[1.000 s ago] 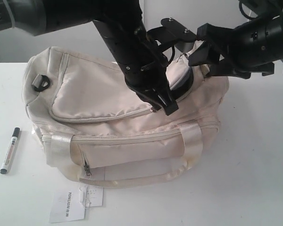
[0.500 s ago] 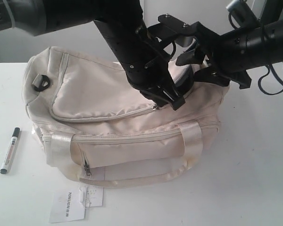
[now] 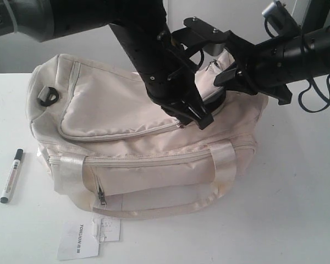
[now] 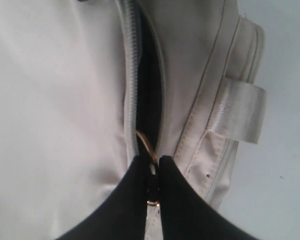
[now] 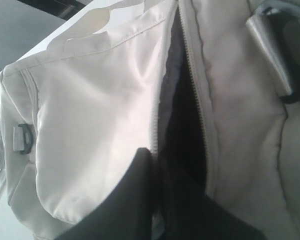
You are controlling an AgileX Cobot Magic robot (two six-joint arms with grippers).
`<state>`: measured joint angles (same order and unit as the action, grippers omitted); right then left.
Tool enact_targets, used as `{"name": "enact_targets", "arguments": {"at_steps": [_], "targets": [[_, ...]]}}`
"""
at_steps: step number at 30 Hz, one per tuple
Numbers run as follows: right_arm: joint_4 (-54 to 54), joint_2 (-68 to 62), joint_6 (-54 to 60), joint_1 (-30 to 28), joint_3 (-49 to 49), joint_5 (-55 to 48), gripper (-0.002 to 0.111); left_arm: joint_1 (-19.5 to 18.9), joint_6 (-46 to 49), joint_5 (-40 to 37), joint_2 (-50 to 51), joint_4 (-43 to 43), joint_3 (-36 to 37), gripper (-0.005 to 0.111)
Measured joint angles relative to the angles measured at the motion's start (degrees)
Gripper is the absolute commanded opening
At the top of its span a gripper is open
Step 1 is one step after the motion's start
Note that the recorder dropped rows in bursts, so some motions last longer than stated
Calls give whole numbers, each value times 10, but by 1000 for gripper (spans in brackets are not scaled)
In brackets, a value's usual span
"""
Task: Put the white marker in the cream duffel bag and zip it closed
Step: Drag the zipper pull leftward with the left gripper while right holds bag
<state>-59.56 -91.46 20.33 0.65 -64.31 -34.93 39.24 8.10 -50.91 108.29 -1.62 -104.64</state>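
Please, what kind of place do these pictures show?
Probably a robot lab or test bench: a plain white table, a white wall behind, and a black left arm and right arm working over a cream duffel bag.

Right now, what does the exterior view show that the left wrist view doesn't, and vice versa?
Only exterior: the slim white marker with black cap lying on the white table beside the cream fabric duffel bag, a white paper hangtag, and the right gripper at the bag's open end. Only left wrist: the brass zipper-pull ring pinched in the shut left gripper. Both: that bag, its top zip partly open on black lining.
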Motion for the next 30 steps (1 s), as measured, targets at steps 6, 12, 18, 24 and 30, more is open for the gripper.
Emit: {"name": "enact_targets", "arguments": {"at_steps": [6, 12, 18, 24, 30], "targets": [[5, 0, 17, 0, 0, 7, 0, 0, 0, -23, 0, 21, 0, 0], [11, 0, 18, 0, 0, 11, 0, 0, 0, -43, 0, 31, 0, 0], [14, 0, 19, 0, 0, 12, 0, 0, 0, -48, 0, 36, 0, 0], [21, 0, 21, 0, 0, 12, 0, 0, 0, -62, 0, 47, 0, 0], [26, 0, 21, 0, 0, 15, 0, 0, 0, -76, 0, 60, 0, 0]]}}
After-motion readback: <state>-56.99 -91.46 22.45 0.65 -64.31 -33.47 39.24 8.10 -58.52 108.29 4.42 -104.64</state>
